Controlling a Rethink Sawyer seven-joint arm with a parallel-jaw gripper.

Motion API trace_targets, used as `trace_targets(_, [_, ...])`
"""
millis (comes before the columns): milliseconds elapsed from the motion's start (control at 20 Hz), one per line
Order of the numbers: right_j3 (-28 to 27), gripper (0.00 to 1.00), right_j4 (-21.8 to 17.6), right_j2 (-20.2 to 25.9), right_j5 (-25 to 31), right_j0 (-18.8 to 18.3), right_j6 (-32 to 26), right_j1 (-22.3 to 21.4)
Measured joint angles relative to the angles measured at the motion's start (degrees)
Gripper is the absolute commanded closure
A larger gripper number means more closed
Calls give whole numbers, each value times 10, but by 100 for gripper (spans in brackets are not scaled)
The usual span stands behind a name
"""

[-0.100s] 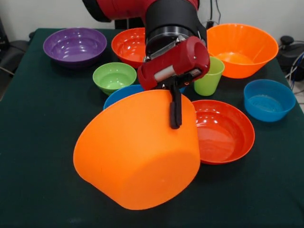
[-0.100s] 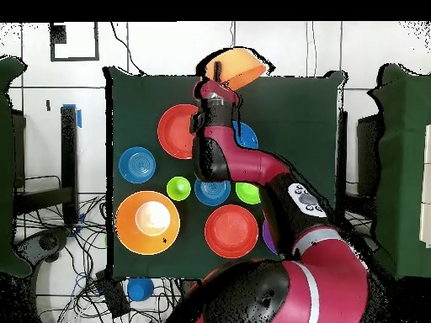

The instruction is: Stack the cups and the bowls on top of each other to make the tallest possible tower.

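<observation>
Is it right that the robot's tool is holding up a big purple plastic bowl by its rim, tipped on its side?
Not quite. The tool grips a big orange plastic bowl by its rim, tipped on its side, as the front view shows. The purple plastic bowl sits upright on the table, untouched.

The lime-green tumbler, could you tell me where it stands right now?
In the front view the lime-green tumbler stands upright right of centre, behind the gripper, between the big orange bowl and the red-orange bowl.
</observation>
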Motion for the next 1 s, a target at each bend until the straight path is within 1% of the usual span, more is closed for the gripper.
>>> trace_targets(150, [6, 100, 0, 0, -32, -4, 0, 18])
trace_targets(400, [12, 100, -6, 2, -60, -12, 4, 33])
trace_targets(750, [12, 100, -35, 4, -84, -25, 13, 51])
trace_targets(1000, [12, 100, -45, 5, -87, -26, 13, 55])
